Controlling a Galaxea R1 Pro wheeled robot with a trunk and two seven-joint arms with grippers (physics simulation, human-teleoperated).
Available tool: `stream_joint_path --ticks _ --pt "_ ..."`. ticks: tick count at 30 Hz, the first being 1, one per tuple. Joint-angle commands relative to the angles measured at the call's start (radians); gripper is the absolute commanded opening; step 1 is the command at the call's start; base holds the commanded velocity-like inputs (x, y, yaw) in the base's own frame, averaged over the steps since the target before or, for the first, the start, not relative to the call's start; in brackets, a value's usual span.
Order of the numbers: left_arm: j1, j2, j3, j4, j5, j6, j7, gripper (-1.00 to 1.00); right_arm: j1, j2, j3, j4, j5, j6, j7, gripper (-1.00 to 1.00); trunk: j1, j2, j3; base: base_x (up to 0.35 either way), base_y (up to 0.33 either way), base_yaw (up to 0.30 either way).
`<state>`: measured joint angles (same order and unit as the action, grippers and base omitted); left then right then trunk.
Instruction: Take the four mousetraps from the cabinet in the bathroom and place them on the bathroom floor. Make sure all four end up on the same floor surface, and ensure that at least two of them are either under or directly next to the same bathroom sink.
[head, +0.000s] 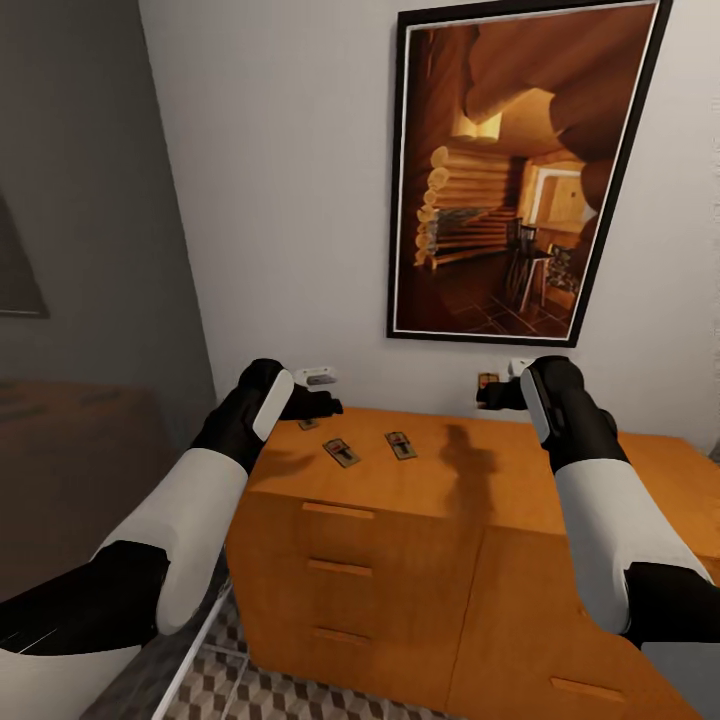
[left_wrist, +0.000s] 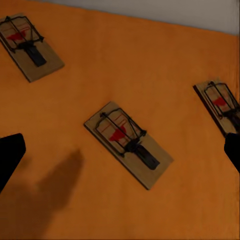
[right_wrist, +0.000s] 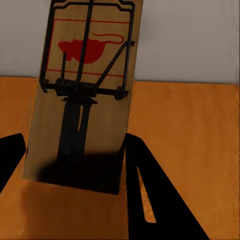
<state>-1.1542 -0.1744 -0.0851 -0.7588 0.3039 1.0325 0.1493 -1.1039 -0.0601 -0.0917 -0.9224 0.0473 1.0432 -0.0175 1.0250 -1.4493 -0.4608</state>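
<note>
**Orange wood top: one trap in hand, three lying flat**

My right tool (head: 497, 393) is clenched on the held mousetrap (right_wrist: 85, 90). It grips the plain lower end of the slab, and the spring and bar stand up beyond the fingertips, clear of the cabinet top (head: 520, 470) and close to the white wall.

My left tool (head: 318, 405) is released, its fingers spread wide above the wood. The middle trap (left_wrist: 129, 144) lies flat between them. A second trap (left_wrist: 31, 47) lies off beyond one finger, and a third trap (left_wrist: 220, 106) sits right beside the other fingertip.

What worries me:
- The held slab is pinched only at one end. A quick swing down toward the bathroom floor (head: 300, 690) could twist it out of the grip.
- The middle trap lies skewed to the left fingers, so closing on it as it stands could catch the corners and skate it across the smooth wood.
- The third trap is so near that fingertip that a straight descent could knock it aside or clamp both traps together.
</note>
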Motion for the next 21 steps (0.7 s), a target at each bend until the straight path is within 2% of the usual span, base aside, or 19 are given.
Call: stream_joint_path --ticks 1,6,14,19,21 --pt "-0.001 0.000 -0.002 -0.001 0.011 0.003 0.010 1.00 -0.001 0.000 0.000 -0.001 0.004 0.004 0.002 -1.00 0.000 -0.001 -0.001 0.000 -0.284 0.000" --pt "-0.001 0.000 -0.001 0.002 0.010 0.003 0.010 1.00 -0.001 0.000 0.000 0.000 0.002 0.004 0.002 -1.00 0.000 -0.001 -0.001 0.000 -0.245 0.000" --pt "-0.001 0.000 -0.003 0.019 0.003 -0.001 0.018 1.00 -0.001 0.001 0.001 0.000 0.002 0.004 0.002 -1.00 0.000 -0.001 -0.001 0.000 -0.040 0.000" --pt "-0.002 0.000 -0.004 0.016 0.004 -0.006 0.080 1.00 -0.001 0.002 0.001 0.000 0.002 0.004 0.002 -1.00 0.000 -0.001 -0.001 0.000 -0.005 0.000" --pt "-0.002 0.000 -0.003 0.013 0.005 -0.007 0.147 1.00 -0.001 0.002 0.001 0.000 0.002 0.004 0.002 -1.00 0.000 -0.001 -0.001 0.000 -0.002 0.000"
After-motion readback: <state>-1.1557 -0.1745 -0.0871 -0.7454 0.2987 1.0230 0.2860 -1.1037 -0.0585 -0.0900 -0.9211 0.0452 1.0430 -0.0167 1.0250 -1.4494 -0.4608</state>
